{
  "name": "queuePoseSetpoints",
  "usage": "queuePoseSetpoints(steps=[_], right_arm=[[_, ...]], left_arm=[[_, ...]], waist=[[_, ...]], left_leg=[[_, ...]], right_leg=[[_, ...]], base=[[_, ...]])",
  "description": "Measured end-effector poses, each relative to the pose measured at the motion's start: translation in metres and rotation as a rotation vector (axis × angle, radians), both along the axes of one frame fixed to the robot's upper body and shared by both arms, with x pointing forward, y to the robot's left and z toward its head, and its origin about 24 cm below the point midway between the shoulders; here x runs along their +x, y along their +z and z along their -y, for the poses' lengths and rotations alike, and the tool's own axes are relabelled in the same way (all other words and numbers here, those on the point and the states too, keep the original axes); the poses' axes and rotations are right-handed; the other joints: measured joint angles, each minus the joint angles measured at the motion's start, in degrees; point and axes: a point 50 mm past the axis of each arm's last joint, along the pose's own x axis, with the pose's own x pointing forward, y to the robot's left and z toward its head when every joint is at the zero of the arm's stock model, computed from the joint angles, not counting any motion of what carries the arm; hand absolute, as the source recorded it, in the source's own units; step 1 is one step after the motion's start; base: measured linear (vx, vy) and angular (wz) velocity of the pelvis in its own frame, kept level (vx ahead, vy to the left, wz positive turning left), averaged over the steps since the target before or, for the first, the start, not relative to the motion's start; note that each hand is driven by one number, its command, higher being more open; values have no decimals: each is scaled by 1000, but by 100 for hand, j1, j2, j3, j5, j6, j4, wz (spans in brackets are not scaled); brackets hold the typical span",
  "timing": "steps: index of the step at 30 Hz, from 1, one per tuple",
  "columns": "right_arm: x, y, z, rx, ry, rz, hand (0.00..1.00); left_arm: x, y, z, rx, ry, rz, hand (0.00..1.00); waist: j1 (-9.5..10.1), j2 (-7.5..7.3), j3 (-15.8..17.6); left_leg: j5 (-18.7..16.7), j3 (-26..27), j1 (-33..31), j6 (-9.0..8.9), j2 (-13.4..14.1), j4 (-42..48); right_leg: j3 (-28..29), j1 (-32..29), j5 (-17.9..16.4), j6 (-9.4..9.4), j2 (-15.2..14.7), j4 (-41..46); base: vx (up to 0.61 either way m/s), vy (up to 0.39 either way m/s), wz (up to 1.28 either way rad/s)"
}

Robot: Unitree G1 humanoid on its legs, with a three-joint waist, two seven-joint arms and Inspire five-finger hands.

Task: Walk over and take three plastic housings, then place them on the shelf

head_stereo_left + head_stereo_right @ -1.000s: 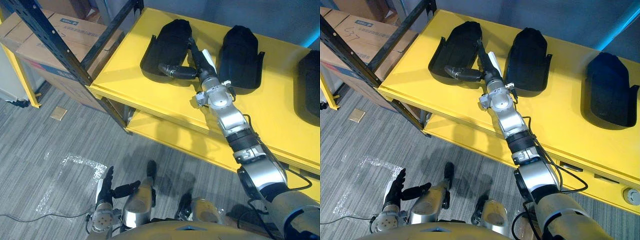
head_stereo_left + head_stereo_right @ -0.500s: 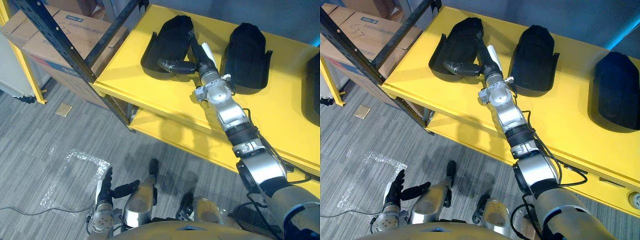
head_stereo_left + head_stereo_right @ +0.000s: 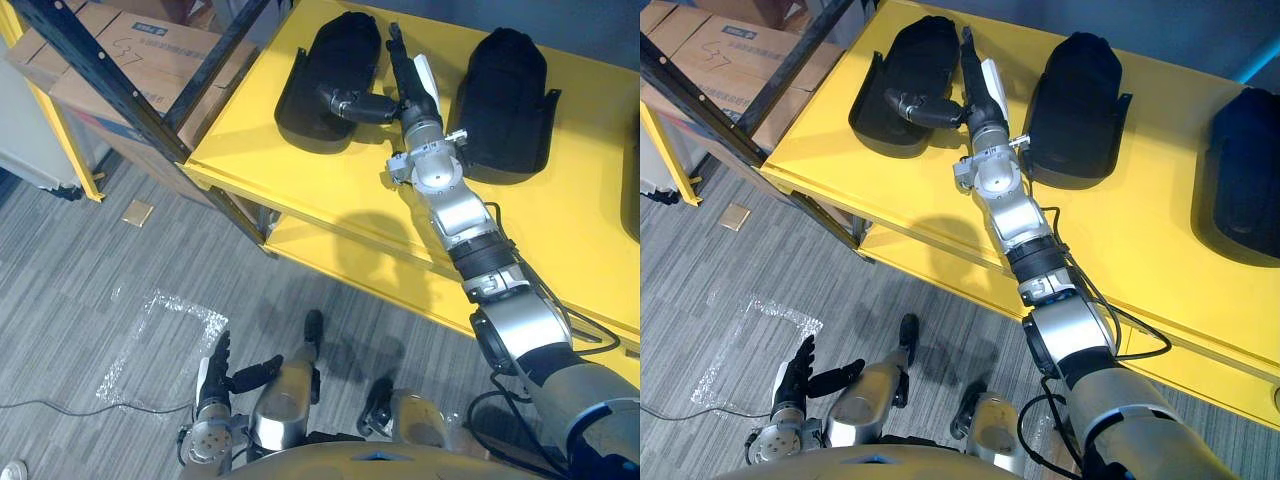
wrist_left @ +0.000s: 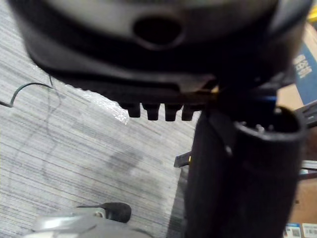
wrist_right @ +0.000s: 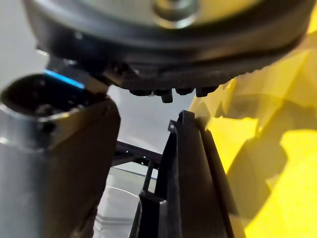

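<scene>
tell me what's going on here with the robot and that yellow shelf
Three black plastic housings lie on the yellow shelf. The right robot hand is at the leftmost housing, straddling its side wall: thumb over the inside, fingers straight along the outside, not clamped on it. The middle housing and right housing lie untouched. The left robot hand hangs open, low over the carpet.
</scene>
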Motion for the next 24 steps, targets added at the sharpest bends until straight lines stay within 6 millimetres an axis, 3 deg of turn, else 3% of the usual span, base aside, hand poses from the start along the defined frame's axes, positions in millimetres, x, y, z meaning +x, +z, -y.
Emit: queuePoseSetpoints(steps=[3, 6, 9, 11, 14, 17, 20, 24], right_arm=[[-2, 5, 1, 19, 3, 21, 100], [-26, 35, -9, 91, 115, 185, 100], [-61, 63, -21, 72, 315, 406, 100], [-64, 64, -23, 67, 381, 405, 100], [-64, 45, -27, 40, 466, 311, 100], [-66, 12, -44, -20, 611, 152, 100], [-78, -33, -67, -79, 790, -68, 100], [-98, -70, -88, -113, 954, -266, 100]], left_arm=[[0, 0, 0, 1, 0, -2, 100], [-6, -4, -3, 11, 9, -25, 100], [-8, -6, -8, 63, -38, -46, 100], [-8, -6, -11, 73, -63, -50, 100], [-11, -8, -11, 91, -88, -67, 100], [-14, -11, -11, 87, -89, -87, 100], [-17, -13, -13, 85, -79, -106, 100], [-19, -15, -14, 83, -72, -119, 100]], waist=[[-65, -8, -4], [-105, -50, -28], [-315, -254, -214], [-391, -353, -290], [-414, -383, -493], [-452, -375, -550], [-455, -388, -628], [-427, -411, -746]], left_leg=[[-51, 19, 102, -13, 56, -13], [-209, 232, 300, -62, 210, -36], [-248, 441, 370, -54, 220, -13], [-247, 491, 465, -53, 216, -11], [-247, 556, 467, -54, 232, -13], [-261, 603, 465, -69, 315, -22], [-314, 584, 447, -71, 377, -37], [-341, 582, 401, -65, 389, -37]], right_leg=[[7, 166, 85, 11, 90, -219], [199, 497, 399, 11, 337, -884], [427, 622, 577, 39, 363, -1192], [518, 742, 658, 48, 365, -1352], [599, 776, 747, 47, 394, -1503], [649, 769, 830, 9, 476, -1572], [651, 756, 865, -8, 554, -1589], [646, 700, 885, 18, 562, -1653]], base=[[28, -24, -9], [30, -13, -43], [122, -11, -40], [62, -19, -27], [9, -17, -15], [-70, -16, -10], [-98, -6, 0], [-60, 7, 1]])
